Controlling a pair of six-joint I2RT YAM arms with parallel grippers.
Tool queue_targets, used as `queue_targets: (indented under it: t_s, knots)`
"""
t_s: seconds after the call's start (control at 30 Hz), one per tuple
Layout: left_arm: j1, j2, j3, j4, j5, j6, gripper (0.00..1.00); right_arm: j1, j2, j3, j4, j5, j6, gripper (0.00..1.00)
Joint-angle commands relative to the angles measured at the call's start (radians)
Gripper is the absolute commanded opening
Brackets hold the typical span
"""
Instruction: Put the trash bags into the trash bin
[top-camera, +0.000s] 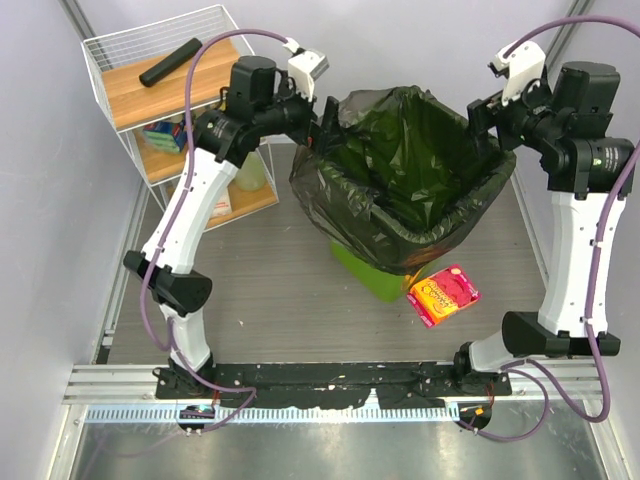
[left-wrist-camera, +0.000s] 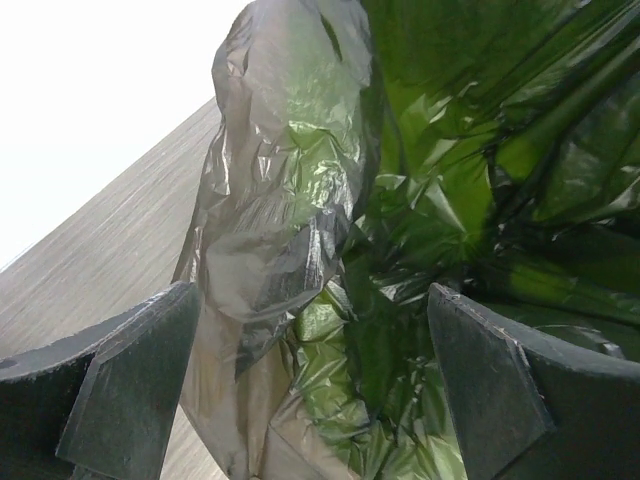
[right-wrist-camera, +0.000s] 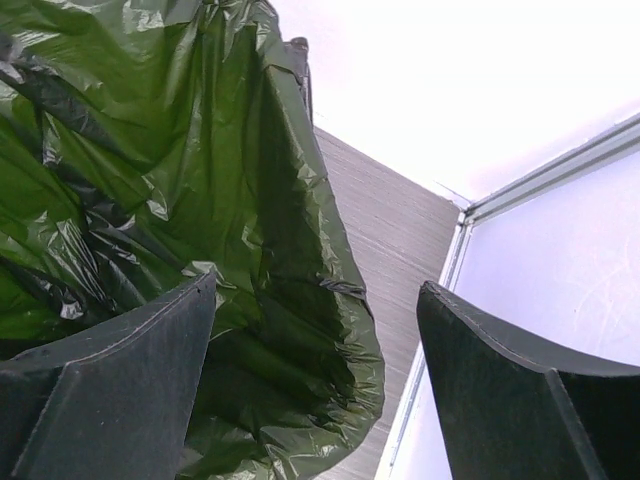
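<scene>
At the left rim of the trash bag (top-camera: 400, 165), the left pincer (top-camera: 325, 112), spread wide. Same pincer in the left wrist view (left-wrist-camera: 310, 300): dark fingers (left-wrist-camera: 130, 390) well apart, a crinkled grey-green fold of film (left-wrist-camera: 280, 230) upright between them, unpinched.

At the bag's right rim, the right pincer (top-camera: 480, 110), likewise spread. Same pincer in the right wrist view (right-wrist-camera: 315, 290): the folded-over bag edge (right-wrist-camera: 300, 300) between the fingers (right-wrist-camera: 120, 390), nearer the right-hand one, but clear of it.

Bag seated in the trash bin (top-camera: 368, 262), mouth open, loose film turned outward and hanging over all sides. Only the bin's lime-green lower near corner exposed.

Pink packet (top-camera: 444, 294) flat on the surface (top-camera: 260, 290), just beside that corner, on its right. White wire shelf (top-camera: 110, 60) at far left, behind the left arm, with a slim black roll (top-camera: 170, 62) on its top wooden board and a pale bottle (top-camera: 250, 172) lower down.

Surface grey and wood-grained, bounded by pale walls, with a metal rail (top-camera: 120, 385) along the near edge.

Shelf, packet and bin given by the top view alone. Fine creasing of the film next to the fingers given by the wrist views alone.
</scene>
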Motion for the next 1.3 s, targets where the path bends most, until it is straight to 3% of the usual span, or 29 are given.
queue_targets:
  t_s: [0.0,0.23,0.53,0.87,1.27]
  knots:
    - [0.017,-0.101,0.0,0.093,0.023,-0.074,1.0,-0.036,-0.055,-0.049,0.138,0.007,0.097,0.86]
    - [0.053,-0.288,-0.185,0.175,-0.29,-0.084,1.0,-0.098,-0.158,-0.226,0.327,0.105,0.212,0.86]
    - [0.126,-0.532,-0.517,0.258,-0.539,-0.068,1.0,-0.156,-0.191,-0.259,0.41,0.253,0.337,0.88]
    - [0.13,-0.673,-0.767,0.386,-0.568,-0.041,1.0,-0.162,-0.25,-0.36,0.454,0.357,0.347,0.89]
    - [0.13,-0.753,-0.859,0.423,-0.568,-0.037,1.0,-0.162,-0.341,-0.481,0.491,0.36,0.353,0.89]
